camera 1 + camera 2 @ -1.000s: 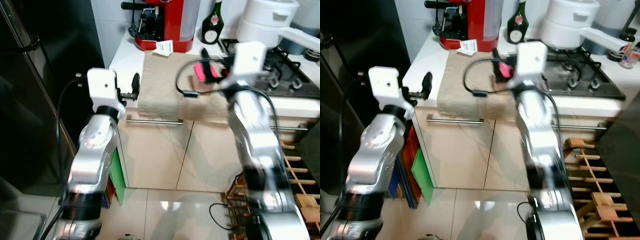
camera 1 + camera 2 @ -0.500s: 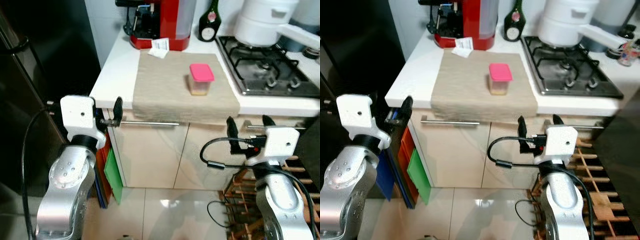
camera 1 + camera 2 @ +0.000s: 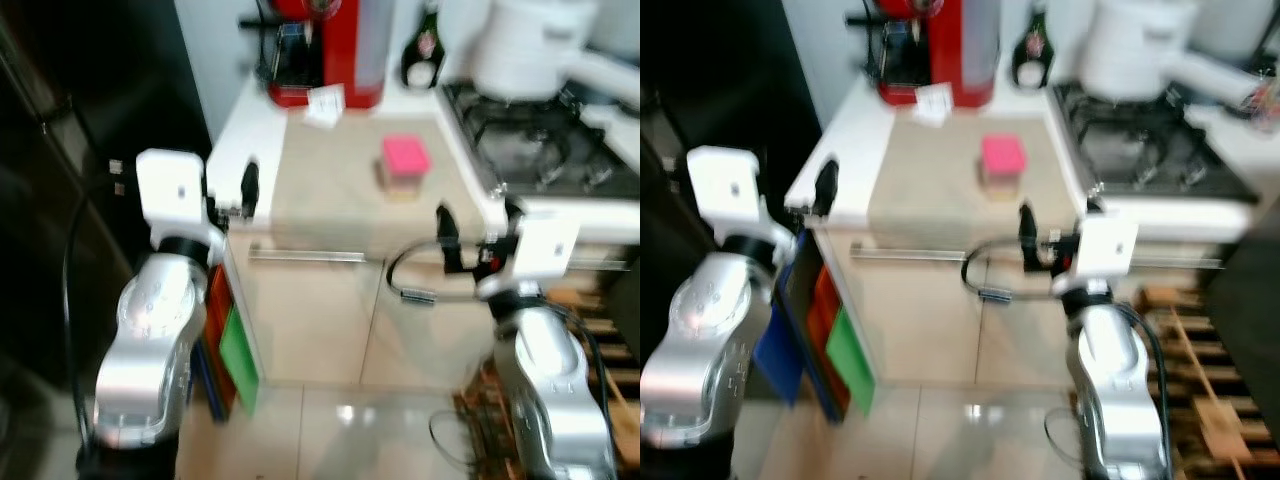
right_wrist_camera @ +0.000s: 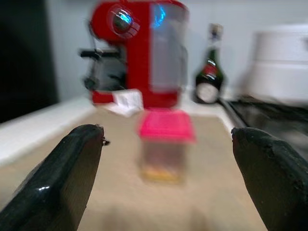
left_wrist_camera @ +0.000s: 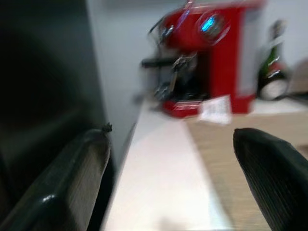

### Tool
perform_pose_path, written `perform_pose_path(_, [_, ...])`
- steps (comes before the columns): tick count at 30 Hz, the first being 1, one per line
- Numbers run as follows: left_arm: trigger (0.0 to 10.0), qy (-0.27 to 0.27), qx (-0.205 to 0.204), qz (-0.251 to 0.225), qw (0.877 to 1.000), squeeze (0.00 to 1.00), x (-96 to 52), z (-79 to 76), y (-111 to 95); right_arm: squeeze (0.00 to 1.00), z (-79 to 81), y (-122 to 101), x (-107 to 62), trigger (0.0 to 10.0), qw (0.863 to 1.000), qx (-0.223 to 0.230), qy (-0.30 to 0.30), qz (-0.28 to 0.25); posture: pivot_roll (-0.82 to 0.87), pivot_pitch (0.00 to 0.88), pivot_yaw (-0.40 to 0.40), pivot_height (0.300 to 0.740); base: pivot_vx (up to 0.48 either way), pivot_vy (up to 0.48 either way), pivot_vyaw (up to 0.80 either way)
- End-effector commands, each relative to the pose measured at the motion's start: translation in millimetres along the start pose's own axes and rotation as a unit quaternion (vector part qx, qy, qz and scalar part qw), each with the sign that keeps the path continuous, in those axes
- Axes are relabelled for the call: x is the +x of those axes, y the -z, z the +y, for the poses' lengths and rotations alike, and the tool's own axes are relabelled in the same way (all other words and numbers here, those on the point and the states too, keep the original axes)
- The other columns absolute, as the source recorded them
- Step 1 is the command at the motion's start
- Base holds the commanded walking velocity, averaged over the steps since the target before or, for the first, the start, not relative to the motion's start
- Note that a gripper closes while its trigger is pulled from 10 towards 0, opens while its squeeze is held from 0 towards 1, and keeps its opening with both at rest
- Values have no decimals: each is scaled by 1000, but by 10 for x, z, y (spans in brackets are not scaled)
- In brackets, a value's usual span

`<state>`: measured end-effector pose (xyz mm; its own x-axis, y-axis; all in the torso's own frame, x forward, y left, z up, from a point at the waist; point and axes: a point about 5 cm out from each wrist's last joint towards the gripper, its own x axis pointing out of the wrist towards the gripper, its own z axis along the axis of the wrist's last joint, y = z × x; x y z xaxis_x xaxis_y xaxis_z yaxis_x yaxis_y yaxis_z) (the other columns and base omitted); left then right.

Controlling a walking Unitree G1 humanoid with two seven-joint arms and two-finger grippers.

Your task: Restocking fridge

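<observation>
Spread wide and empty, the right gripper (image 4: 166, 178) is aimed at the pink-lidded container (image 4: 166, 150) on the beige cloth (image 3: 340, 195); likely light, rigid and slick, it is best pinched across its clear sides.

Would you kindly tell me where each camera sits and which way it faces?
Eye views: on the head, looking down at the counter; both silver arms show.
Left wrist: along the open left gripper at the red coffee machine.
Right wrist: along the open right gripper at the pink-lidded container.
Both wrist views share the coffee machine and the bottle.
</observation>
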<state>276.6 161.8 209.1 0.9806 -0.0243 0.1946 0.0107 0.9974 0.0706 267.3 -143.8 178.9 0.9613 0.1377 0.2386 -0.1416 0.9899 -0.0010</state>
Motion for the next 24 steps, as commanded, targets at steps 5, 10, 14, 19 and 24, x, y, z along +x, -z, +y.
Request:
perform_pose_path(5, [10000, 1, -1, -21, 1000, 0, 70, -97, -80, 0, -21, -389, 345, 10000, 998, -19, -8, -60, -21, 0, 36, 740, 437, 0, 0])
perform_pose_path(10, [10000, 5, -11, -36, 999, 0, 148, -114, -138, 0, -114, -582, 603, 10000, 996, -25, 24, -81, -19, 0, 33, 740, 0, 0, 0])
perform_pose_path(14, [10000, 15, -13, -34, 999, 0, 199, -154, -142, 0, -103, -599, 716, 10000, 997, 5, 28, -74, -15, 0, 31, 740, 0, 0, 0])
perform_pose_path(19, [10000, 24, -17, -25, 999, 0, 209, -177, -117, 0, -30, -560, 740, 10000, 998, 18, 18, -49, -13, 0, 30, 740, 0, 0, 0])
perform_pose_path(24, [10000, 28, -22, -13, 999, 0, 199, -178, -79, 0, -48, -397, 641, 10000, 999, 17, 33, -13, -17, 0, 35, 740, 0, 0, 0])
